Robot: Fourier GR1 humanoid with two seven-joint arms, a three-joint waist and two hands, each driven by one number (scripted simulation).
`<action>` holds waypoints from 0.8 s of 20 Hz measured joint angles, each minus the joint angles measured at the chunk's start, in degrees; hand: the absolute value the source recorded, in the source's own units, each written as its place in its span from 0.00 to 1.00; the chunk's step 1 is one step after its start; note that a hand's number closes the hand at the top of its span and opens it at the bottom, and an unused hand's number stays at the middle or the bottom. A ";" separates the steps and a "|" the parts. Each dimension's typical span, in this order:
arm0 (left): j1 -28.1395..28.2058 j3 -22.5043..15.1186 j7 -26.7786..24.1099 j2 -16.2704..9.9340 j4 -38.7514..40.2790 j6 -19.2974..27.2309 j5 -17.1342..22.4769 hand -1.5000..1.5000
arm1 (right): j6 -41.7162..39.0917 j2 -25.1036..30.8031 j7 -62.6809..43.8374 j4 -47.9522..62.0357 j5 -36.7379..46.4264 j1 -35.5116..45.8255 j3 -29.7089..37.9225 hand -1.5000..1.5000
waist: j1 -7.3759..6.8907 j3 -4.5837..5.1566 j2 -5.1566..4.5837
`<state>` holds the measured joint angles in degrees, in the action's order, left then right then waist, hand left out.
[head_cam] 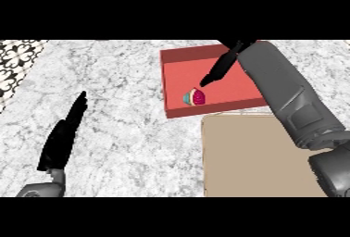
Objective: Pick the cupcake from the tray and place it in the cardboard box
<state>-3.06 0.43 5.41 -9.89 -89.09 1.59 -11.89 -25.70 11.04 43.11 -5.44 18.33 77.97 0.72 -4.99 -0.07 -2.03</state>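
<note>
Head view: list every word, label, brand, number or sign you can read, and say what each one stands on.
None: no readable text anywhere in this view.
Red tray: plain, no lettering.
Cupcake: coloured wrapper and topping, no print.
Cardboard box: plain tan, no label.
Counter: marble veining only.
Patterned tile at the far left: black and white ornament, not letters.
Left hand and right hand: black, unmarked.

1. Red tray (236, 88) in the upper right holds a small cupcake (196, 97) lying near its lower left corner
2. Right hand (220, 69) points straight fingers just above the cupcake
3. Tan cardboard box (253, 157) sits lower right
4. Left hand (63, 136) rests open, lower left
</note>
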 measured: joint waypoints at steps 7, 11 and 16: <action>-0.89 -0.31 -0.44 0.09 -0.07 -0.22 -0.12 0.50 | -3.90 7.58 -7.02 2.39 -7.38 1.62 7.51 0.00 | -1.24 -0.04 -1.13; -1.54 -0.75 -0.55 0.30 -0.26 -0.45 -0.12 0.50 | -5.34 12.29 -9.84 2.95 -9.93 1.58 10.15 0.00 | -2.20 -0.13 -1.91; -2.35 -1.46 -1.07 0.65 -0.32 -0.45 -0.50 0.50 | -7.44 16.94 -11.99 2.37 -11.68 1.21 11.93 0.00 | -3.42 -0.28 -2.93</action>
<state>-5.40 -1.04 4.34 -9.24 -89.41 1.14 -12.39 -33.14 27.99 31.12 -3.08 6.64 79.18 12.65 -8.41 -0.35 -4.95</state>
